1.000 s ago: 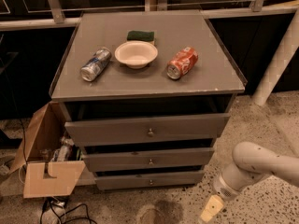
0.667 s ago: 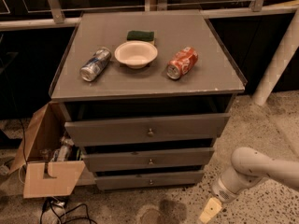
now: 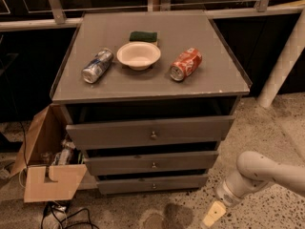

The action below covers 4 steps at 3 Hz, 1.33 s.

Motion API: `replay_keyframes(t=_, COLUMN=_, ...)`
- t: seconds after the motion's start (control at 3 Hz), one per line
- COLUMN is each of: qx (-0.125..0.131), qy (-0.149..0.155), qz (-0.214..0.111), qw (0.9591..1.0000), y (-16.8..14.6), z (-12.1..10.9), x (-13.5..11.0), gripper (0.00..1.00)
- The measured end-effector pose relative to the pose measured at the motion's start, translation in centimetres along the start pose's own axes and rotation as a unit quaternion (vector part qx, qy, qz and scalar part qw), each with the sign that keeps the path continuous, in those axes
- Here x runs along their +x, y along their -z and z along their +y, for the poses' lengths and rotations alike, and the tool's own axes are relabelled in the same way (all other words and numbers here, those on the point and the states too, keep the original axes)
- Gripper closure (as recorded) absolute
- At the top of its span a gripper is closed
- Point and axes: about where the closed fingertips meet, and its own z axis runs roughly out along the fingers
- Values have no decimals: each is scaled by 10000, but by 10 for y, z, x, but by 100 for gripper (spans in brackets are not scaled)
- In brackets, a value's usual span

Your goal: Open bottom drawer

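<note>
A grey cabinet (image 3: 143,85) has three drawers stacked. The bottom drawer (image 3: 152,184) has the slimmest front and a small round knob (image 3: 154,186); its front stands about level with the drawers above. My gripper (image 3: 212,215) hangs at the end of the white arm (image 3: 267,173) low at the right, near the floor. It is to the right of the bottom drawer and apart from it.
On the cabinet top lie a silver can (image 3: 97,66), a white bowl (image 3: 138,55), a green sponge (image 3: 143,36) and a red can (image 3: 186,64). An open cardboard box (image 3: 50,171) with clutter stands at the left. A white post (image 3: 283,61) stands at the right. Cables (image 3: 57,213) lie on the floor.
The arm and gripper have shifted a little to the left and down, closer to the cabinet's lower right corner. The drawers have not moved.
</note>
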Motion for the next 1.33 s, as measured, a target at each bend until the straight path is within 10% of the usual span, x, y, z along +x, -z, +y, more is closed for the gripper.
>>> replay_keyframes(t=1.33, qx=9, qy=479, qz=-893, qw=9948, y=-31, z=-42, x=-22, gripper=0)
